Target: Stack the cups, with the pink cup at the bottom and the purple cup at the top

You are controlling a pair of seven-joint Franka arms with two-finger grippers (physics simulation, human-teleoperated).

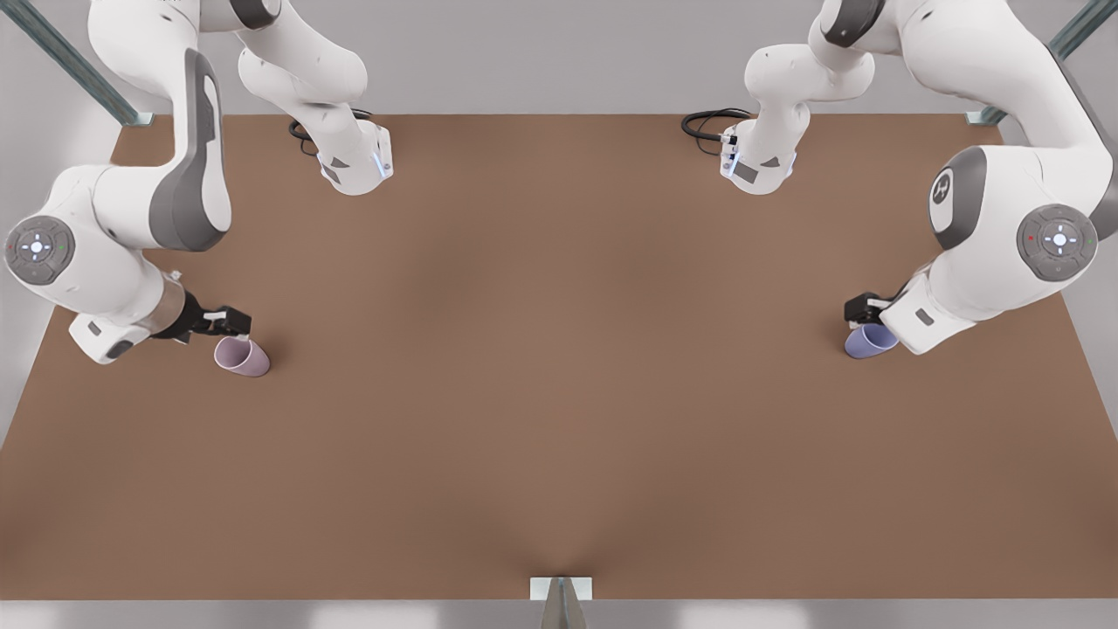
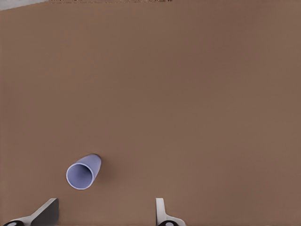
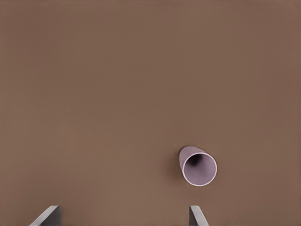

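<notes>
With both sets of jaws spread, the left gripper (image 1: 860, 307) above the periwinkle purple cup (image 1: 870, 341) at the front view's right and the right gripper (image 1: 234, 321) above the mauve pink cup (image 1: 242, 356) at its left on the brown desk (image 1: 559, 367) should each descend centred over their cup before closing.

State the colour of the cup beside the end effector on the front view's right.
Bluish-lavender: the purple cup, seen best in the left wrist view.
</notes>
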